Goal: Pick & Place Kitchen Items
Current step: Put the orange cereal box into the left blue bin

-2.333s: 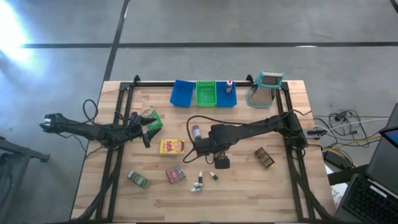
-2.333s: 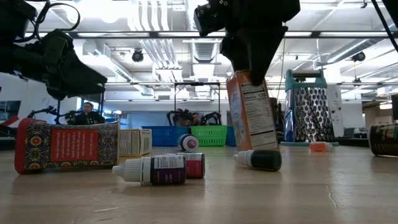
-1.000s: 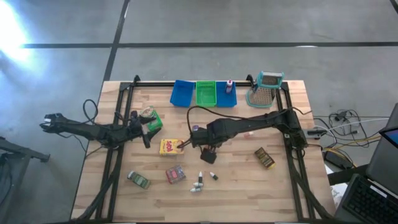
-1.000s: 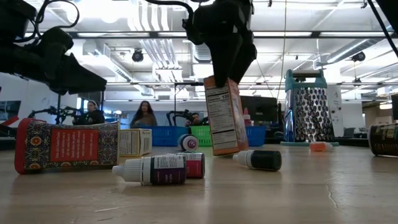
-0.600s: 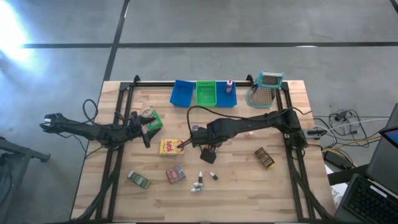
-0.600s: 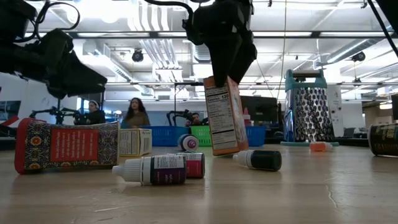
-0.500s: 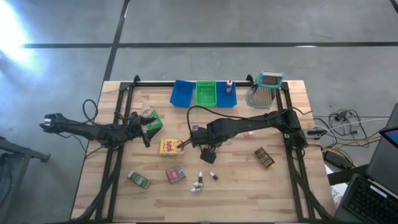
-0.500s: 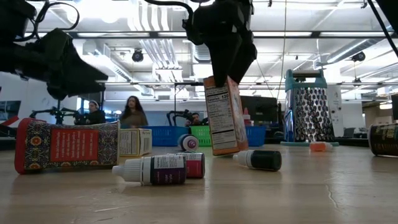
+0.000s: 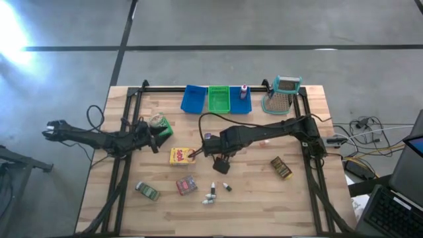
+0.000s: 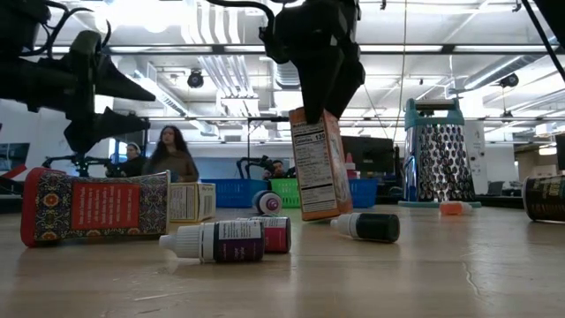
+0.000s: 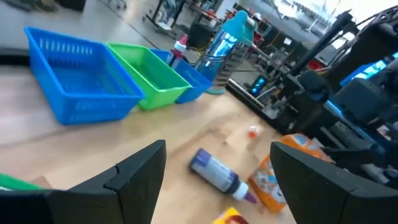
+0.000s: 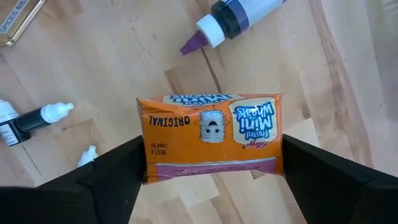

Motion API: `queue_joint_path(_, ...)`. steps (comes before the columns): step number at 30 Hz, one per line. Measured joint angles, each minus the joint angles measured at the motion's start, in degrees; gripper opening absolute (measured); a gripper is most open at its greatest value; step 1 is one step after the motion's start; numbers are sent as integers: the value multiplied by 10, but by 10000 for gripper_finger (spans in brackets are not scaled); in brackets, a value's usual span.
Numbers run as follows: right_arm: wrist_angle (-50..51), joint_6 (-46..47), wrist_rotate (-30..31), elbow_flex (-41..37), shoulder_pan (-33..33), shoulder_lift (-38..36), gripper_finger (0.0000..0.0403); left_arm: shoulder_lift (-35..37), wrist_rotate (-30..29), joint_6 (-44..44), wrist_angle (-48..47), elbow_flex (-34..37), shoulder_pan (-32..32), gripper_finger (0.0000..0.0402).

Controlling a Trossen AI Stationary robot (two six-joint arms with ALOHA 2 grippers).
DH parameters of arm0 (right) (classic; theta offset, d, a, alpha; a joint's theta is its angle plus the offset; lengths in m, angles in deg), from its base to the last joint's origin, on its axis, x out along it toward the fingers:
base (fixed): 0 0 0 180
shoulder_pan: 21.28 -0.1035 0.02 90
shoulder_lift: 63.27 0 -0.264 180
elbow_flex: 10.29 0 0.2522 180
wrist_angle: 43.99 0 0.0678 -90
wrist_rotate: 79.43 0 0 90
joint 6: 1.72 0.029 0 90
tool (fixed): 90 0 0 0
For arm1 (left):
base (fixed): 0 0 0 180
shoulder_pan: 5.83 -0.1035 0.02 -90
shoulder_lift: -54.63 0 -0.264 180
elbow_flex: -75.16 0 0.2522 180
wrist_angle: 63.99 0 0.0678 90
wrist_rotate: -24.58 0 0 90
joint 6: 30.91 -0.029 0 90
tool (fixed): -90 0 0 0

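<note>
Gripping the orange box (image 12: 211, 138), right gripper (image 12: 208, 163), fingertips hidden behind it.

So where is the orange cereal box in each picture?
High view: orange cardboard cereal box mid-table, mostly hidden under the right gripper.
Low view: box upright, centre, gripper on its top.
Left wrist view: box at lower right.
Right wrist view: box in the middle, between the fingers.
Shared landmark: the purple-capped white bottle lying beside it.
</note>
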Motion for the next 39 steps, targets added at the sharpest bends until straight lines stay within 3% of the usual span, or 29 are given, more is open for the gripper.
queue_joint_path(10,0,-3,0,0,0,0,363,-116,19,-123,226,-6,49,294)
queue_joint_path(23,1,-4,0,0,0,0,363,-430,-97,-138,214,-164,122,293)
queue_joint_path(31,5,-4,0,0,0,0,363,-586,-90,-87,222,-262,121,293)
queue_joint_path(35,7,-5,0,0,0,0,363,-631,-38,-52,215,-278,111,293)
queue_joint_path(39,9,-11,0,0,-1,0,363,-654,-37,-23,219,-285,111,293)
